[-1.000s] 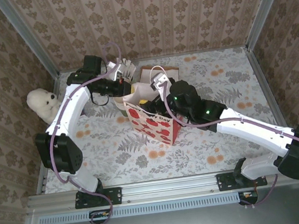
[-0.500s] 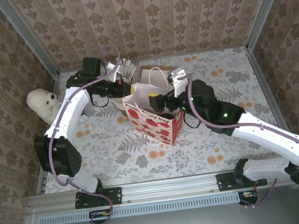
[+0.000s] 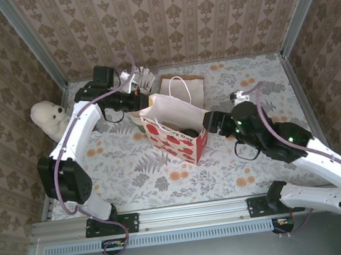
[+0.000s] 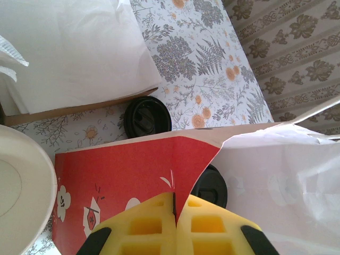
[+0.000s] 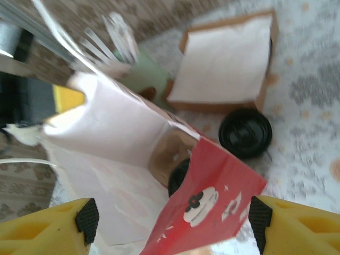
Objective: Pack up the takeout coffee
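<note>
The takeout coffee [image 4: 210, 186] stands inside the red paper bag [image 3: 178, 142], black lid up, so I judge the packing done. My left gripper [image 4: 175, 210] has its jaws clamped on the bag's rim at 11 o'clock. The right gripper [image 3: 210, 122], at 3 o'clock, has its jaws apart and empty. Only releasing the rim seems left. Another black lid [image 4: 147, 116] lies on the worktop [image 3: 132, 169] at 12 o'clock.

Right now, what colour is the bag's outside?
The bag is red with white drawings, best in left wrist view.
</note>
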